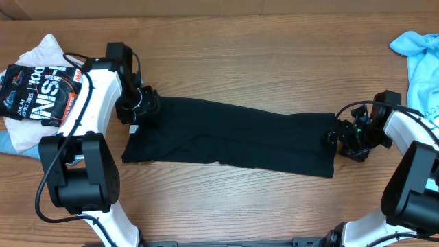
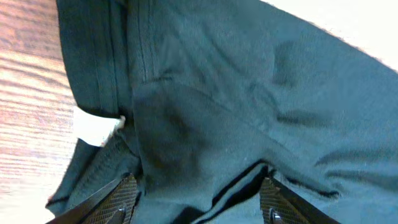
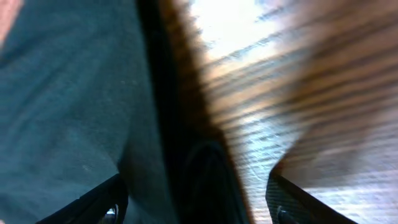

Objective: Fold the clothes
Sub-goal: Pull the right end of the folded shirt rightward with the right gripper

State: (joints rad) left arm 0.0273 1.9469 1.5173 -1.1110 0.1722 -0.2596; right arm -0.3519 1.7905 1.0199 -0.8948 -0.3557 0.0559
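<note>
The plain black shirt (image 1: 233, 134) lies as a long folded strip across the middle of the table. My left gripper (image 1: 140, 106) is at its left end, open, with its fingers above the bunched fabric. In the left wrist view the jaws (image 2: 199, 186) are over folds of the shirt (image 2: 249, 81), and the small white label (image 2: 93, 127) shows beside them. My right gripper (image 1: 339, 137) is at the shirt's right end. In the right wrist view its open jaws (image 3: 196, 193) straddle the shirt's edge (image 3: 68, 93), with bare wood on one side.
A black package with white and red lettering (image 1: 38, 92) lies on a white cloth (image 1: 41, 51) at the far left. A light blue shirt (image 1: 422, 55) lies at the far right. The wooden table (image 1: 274, 55) extends behind the black shirt.
</note>
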